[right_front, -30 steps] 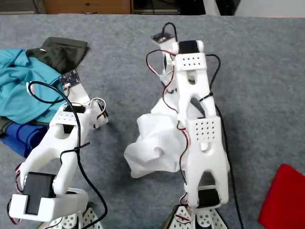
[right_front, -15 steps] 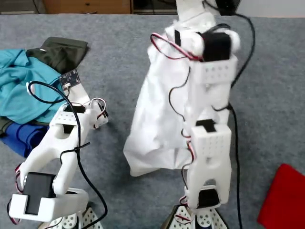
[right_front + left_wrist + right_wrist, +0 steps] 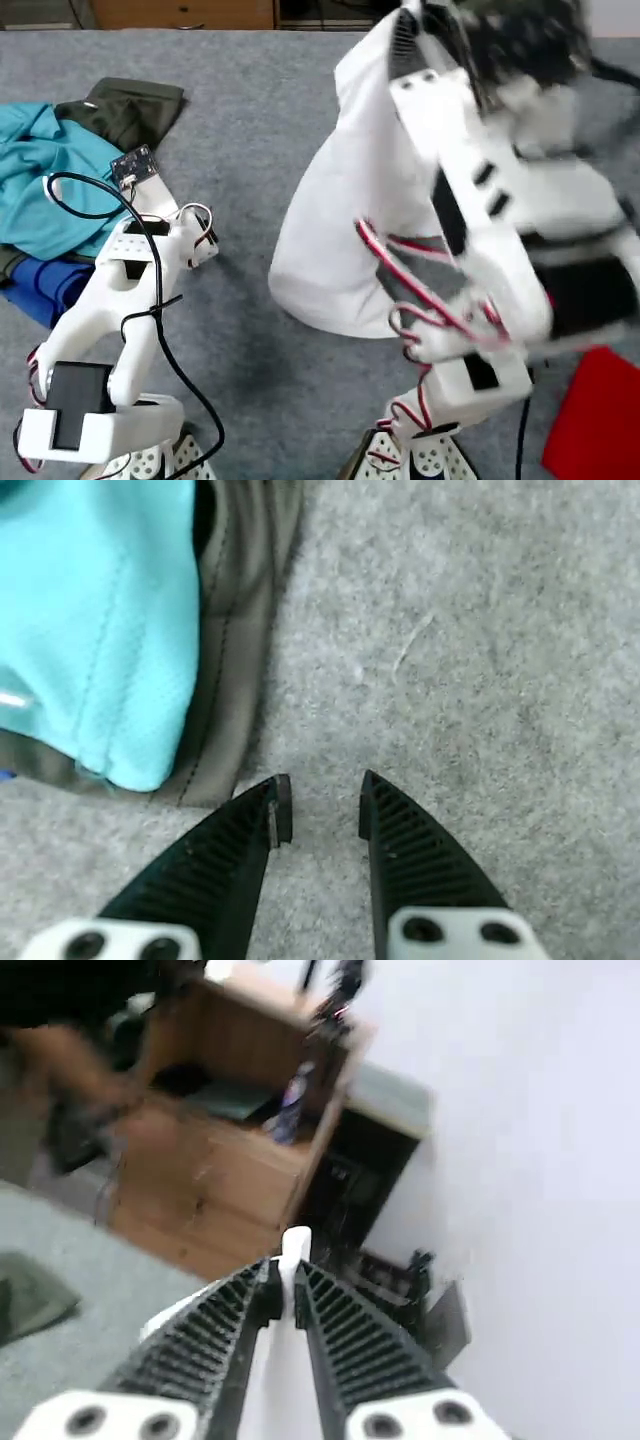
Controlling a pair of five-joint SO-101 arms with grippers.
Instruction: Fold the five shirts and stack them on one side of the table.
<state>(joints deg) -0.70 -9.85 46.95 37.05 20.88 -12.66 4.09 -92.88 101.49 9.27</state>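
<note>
Your right gripper (image 3: 287, 1278) is pinching the white shirt (image 3: 350, 220) dangling over the middle of the table (image 3: 250, 100), your left gripper (image 3: 318, 810) is sitting open and empty, so be lowering slowly, letting the cloth spread flat.

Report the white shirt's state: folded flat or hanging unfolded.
Unfolded. The white shirt hangs from the right gripper, which is shut on its fabric, and drapes loosely down toward the grey table.

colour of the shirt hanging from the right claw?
Plain white shirt, pinched in the right claw. Shows best in the high view.
</note>
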